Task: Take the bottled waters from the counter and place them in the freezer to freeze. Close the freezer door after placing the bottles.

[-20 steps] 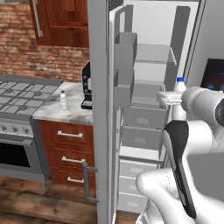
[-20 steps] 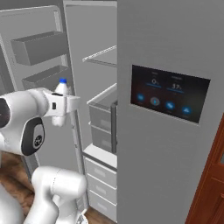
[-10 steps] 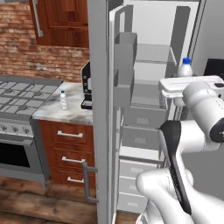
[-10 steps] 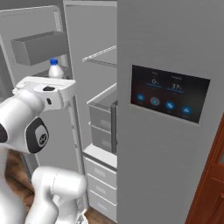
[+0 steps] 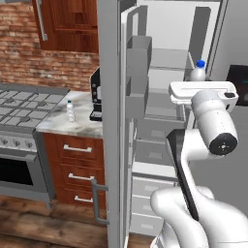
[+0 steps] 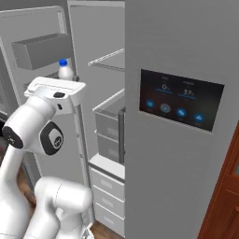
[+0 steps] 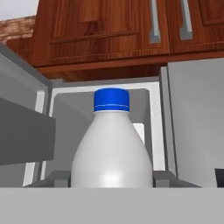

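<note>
My gripper [image 5: 196, 81] is shut on one of the bottled waters [image 5: 197, 72], a pale bottle with a blue cap, and holds it upright in front of the open freezer [image 5: 164, 99]. From the right, the same bottle [image 6: 65, 71] stands above the white hand [image 6: 55, 89], next to the freezer door [image 6: 28, 93] and its bins. The hand view has this bottle [image 7: 111, 148] close up; the fingertips show on both sides of it. A second small bottle [image 5: 70, 110] stands on the marble counter [image 5: 58, 127]. The freezer door [image 5: 109, 121] is swung open, edge-on to me.
A black coffee machine [image 5: 95, 99] sits on the counter beside the open door. A gas stove [image 5: 22, 104] lies to the left. The closed right door carries a dark display panel [image 6: 179, 100]. Grey drawers [image 6: 109, 128] and a shelf [image 6: 109, 58] fill the freezer's inside.
The arm has lifted the held bottle from mid-height to the level of the upper shelves. The bottle on the counter and the door have stayed put.
</note>
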